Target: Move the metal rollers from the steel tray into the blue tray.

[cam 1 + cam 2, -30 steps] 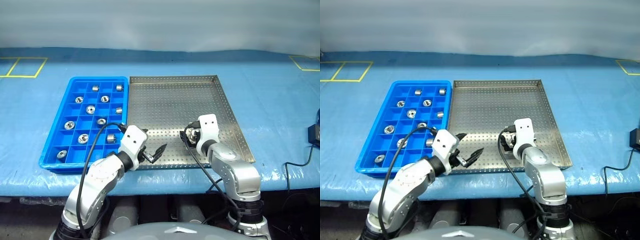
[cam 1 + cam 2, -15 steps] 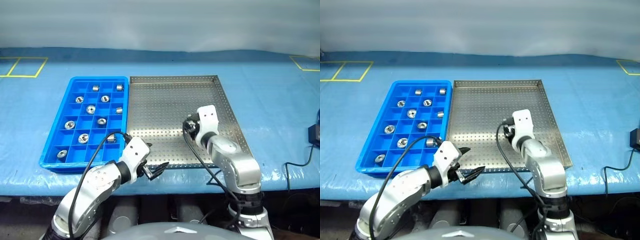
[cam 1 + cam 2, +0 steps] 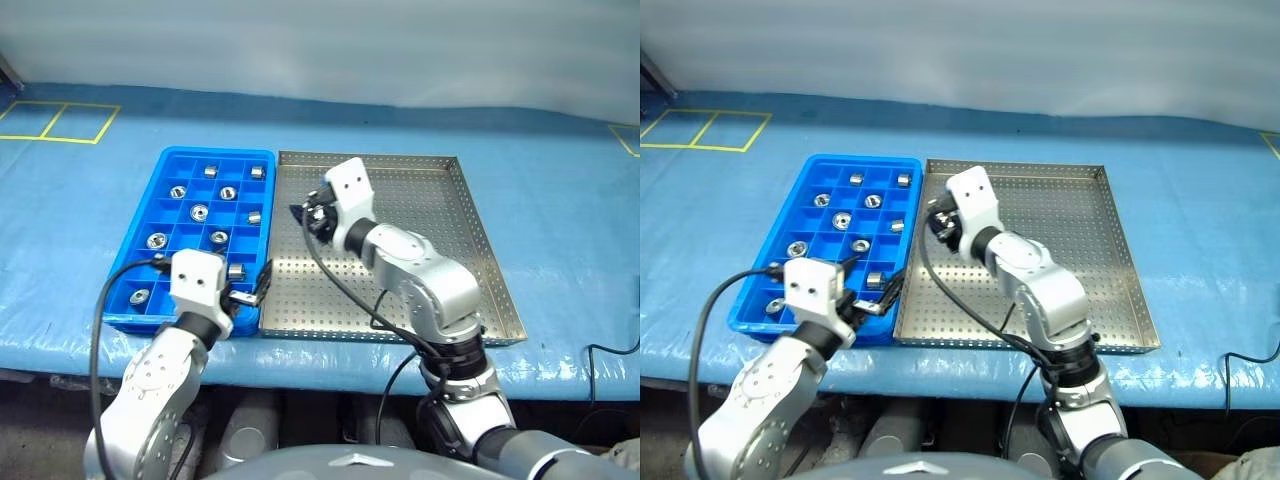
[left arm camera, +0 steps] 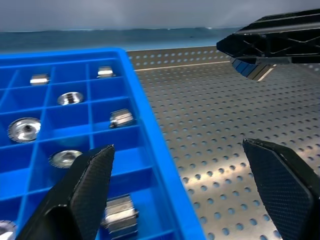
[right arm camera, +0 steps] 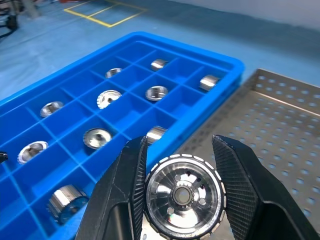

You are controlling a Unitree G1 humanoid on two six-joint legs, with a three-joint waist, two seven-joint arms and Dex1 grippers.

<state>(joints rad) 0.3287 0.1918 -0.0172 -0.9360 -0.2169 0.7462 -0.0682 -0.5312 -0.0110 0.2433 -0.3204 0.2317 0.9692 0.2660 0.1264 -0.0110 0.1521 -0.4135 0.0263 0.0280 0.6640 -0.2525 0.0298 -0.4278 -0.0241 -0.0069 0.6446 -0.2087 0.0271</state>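
My right gripper (image 3: 312, 217) is shut on one of the metal rollers (image 5: 182, 197), a shiny ridged disc with a dark centre. It holds the roller above the left side of the steel tray (image 3: 440, 200), close to the blue tray (image 3: 215, 153). Several more metal rollers (image 3: 199, 212) lie in separate compartments of the blue tray. My left gripper (image 3: 252, 290) stands open and empty over the blue tray's near right corner. In the left wrist view its fingers (image 4: 90, 185) straddle the seam between the blue tray and the steel tray's perforated floor.
Both trays rest side by side on a blue table cover (image 3: 560, 180). Yellow tape squares (image 3: 60, 122) mark its far left. The table's front edge runs just below the trays. A dark cable (image 3: 612, 348) lies at the near right.
The camera has swung left. My right gripper shut on a roller and carried it up and left across the steel tray. My left gripper, still open, moved left to the blue tray's corner.
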